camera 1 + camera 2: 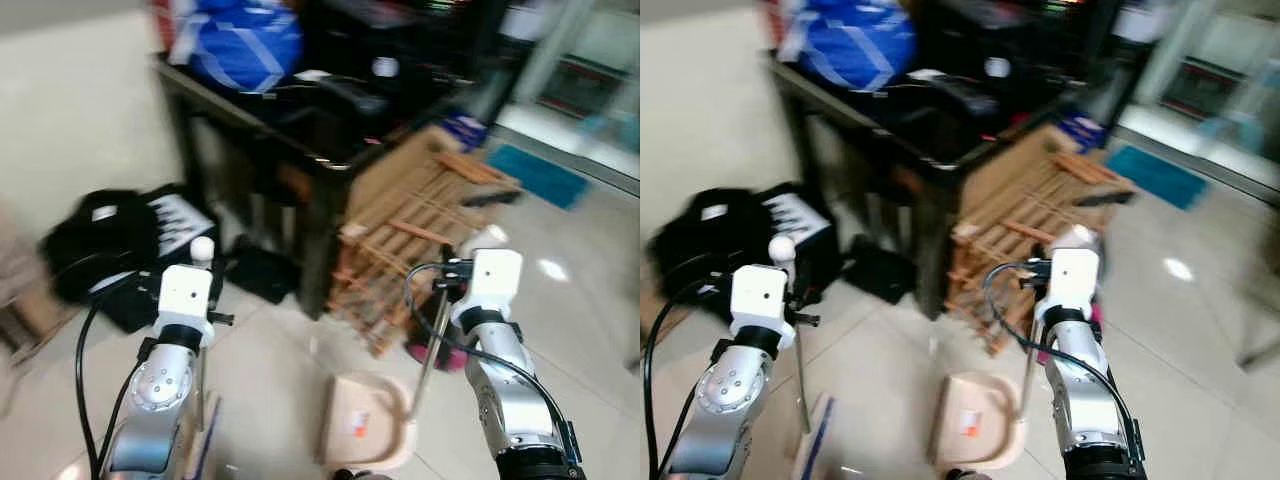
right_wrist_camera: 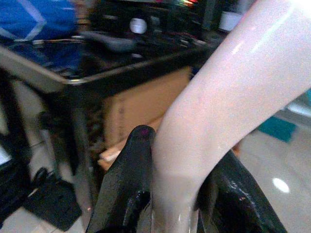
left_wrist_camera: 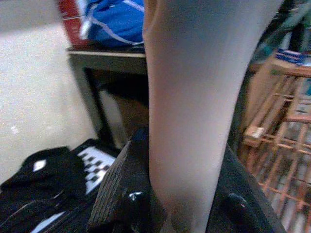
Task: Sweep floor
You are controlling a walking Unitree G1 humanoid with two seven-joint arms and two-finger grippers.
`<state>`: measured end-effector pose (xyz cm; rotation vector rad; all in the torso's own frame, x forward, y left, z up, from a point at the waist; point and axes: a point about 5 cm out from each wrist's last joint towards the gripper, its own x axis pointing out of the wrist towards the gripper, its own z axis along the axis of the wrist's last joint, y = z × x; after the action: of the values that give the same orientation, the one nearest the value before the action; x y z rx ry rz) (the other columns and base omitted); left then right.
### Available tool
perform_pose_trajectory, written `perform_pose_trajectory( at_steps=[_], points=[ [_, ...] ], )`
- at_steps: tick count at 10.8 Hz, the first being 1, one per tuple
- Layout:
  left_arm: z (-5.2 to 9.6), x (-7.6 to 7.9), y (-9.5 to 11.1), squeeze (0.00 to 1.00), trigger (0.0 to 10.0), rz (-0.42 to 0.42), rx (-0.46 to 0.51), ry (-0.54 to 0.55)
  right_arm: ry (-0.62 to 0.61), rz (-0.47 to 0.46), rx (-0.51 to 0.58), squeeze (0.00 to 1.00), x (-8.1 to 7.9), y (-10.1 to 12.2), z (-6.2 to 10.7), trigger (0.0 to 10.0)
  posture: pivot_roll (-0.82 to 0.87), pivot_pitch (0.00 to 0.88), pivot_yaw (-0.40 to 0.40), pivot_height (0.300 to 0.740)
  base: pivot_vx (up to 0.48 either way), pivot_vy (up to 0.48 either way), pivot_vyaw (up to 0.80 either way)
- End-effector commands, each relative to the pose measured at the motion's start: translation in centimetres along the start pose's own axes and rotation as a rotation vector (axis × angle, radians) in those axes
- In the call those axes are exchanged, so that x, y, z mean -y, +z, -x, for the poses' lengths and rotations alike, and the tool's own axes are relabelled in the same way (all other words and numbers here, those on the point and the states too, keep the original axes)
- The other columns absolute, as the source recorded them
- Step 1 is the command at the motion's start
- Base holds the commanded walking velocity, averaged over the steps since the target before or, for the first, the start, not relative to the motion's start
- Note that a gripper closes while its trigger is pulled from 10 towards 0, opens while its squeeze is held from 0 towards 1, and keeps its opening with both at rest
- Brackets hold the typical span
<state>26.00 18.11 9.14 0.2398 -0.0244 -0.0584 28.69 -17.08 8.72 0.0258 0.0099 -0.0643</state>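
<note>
1. At the far left, against the pale wall, a black bag (image 1: 100, 240) of soft fabric lies slumped on the floor (image 1: 270, 370), with a black-and-white chequered panel just beside it.
2. Next comes the left gripper (image 3: 172, 194), its ribbed black jaws closed around the broom handle (image 3: 194, 97), a smooth pale shaft with a rounded white knob on top; the metal pole runs down toward the tiles beside something blue and flat (probably the brush end, though it is too cut off to tell).
3. Behind and between the arms stands a dark counter (image 1: 330, 150) with a glossy top, carrying a blue bag (image 1: 245, 45) and dark clutter blurred past naming.
4. Low in the middle, a beige plastic dustpan (image 1: 365, 420) with a raised curved rim rests on the tiles, its pan looking empty apart from a small orange label.
5. Leaning against the counter's right side is a slatted wooden rack (image 1: 420, 230) backed by brown cardboard.
6. On the right, the right gripper (image 2: 177, 194) has its jaws closed on the dustpan handle (image 2: 218, 97), a glossy pale curved grip atop a thin metal pole.
7. Both tools are in hand, yet no gathered dirt shows, so sweeping seems barely begun.
</note>
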Motion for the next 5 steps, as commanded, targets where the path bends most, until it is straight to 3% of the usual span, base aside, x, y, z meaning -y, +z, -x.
perform_pose_trajectory(
  at_steps=[1,5],
  points=[
    [-0.47,0.53,1.24,0.00,10.0,-0.044,0.050,-0.052,-0.029,-0.028,0.008,0.00,0.48,0.66,-0.08,10.0,0.04,0.000,-0.027,0.740,0.000,0.000,-0.80],
    [-0.92,1.05,1.25,0.00,10.0,-0.033,0.041,-0.102,-0.044,0.030,0.011,0.00,1.10,0.70,0.62,10.0,0.02,0.000,-0.001,0.740,0.000,0.000,-0.80]
  ],
)
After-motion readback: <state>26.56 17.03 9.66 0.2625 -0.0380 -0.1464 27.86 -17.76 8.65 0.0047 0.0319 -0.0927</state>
